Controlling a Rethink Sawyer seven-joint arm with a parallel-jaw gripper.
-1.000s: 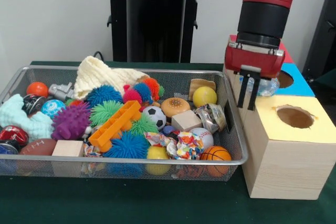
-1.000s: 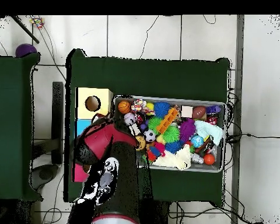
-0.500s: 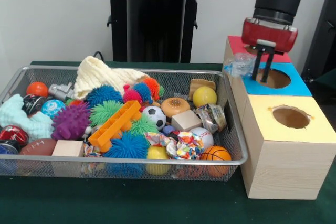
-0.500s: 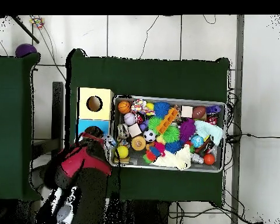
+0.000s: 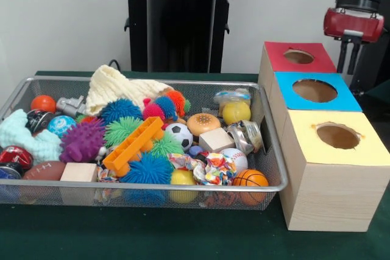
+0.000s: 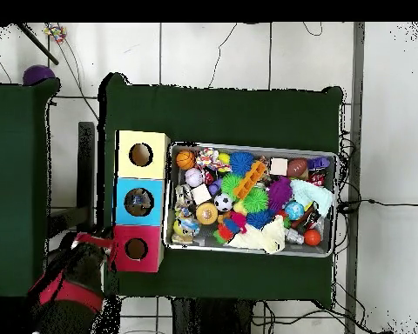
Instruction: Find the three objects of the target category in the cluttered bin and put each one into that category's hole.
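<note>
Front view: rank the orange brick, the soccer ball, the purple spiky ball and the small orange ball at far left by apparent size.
1. Orange brick, longest by far.
2. Purple spiky ball.
3. Soccer ball.
4. Small orange ball, though it sits farther from the camera, so its true size against the soccer ball is unsure.

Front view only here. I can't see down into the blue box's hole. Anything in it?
Observer: Overhead looks straight down the blue box. A pale greyish thing lies in its hole. I can't tell what it is.
Operator: Yellow and red?
Observer: From above, the yellow box and red box holes show only plain brown inside.
Operator: Where's the arm? I only get the gripper.
Observer: Overhead puts the arm off the table, beyond the red box's end of the row.
</note>
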